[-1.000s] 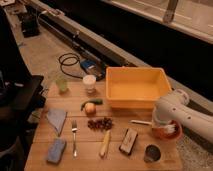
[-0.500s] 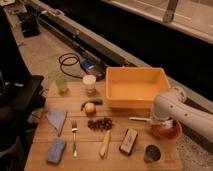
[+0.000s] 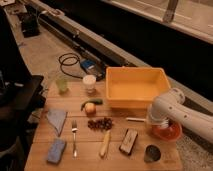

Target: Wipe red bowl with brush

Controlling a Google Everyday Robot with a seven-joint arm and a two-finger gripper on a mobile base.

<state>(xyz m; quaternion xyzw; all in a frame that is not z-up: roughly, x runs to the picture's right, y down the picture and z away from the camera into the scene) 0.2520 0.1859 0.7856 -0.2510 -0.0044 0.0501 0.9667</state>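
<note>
The red bowl (image 3: 169, 132) sits on the wooden table (image 3: 85, 160) near its right edge, just in front of the yellow tub. My gripper (image 3: 153, 124) hangs from the white arm that reaches in from the right, at the bowl's left rim. It is shut on the brush (image 3: 135, 119). The thin white handle sticks out level to the left of the gripper. The bristle end is visible by the gripper, over the bowl.
A large yellow tub (image 3: 135, 87) stands behind the bowl. A dark can (image 3: 151, 152) and a light brown block (image 3: 129, 141) lie in front. Further left are a dark fruit cluster (image 3: 101, 123), a fork (image 3: 74, 136), a blue sponge (image 3: 56, 150), a grey cloth (image 3: 57, 120) and two cups (image 3: 89, 82).
The arm has shifted slightly at the bowl's left rim with the brush still in the gripper. Nothing else on the table has moved.
</note>
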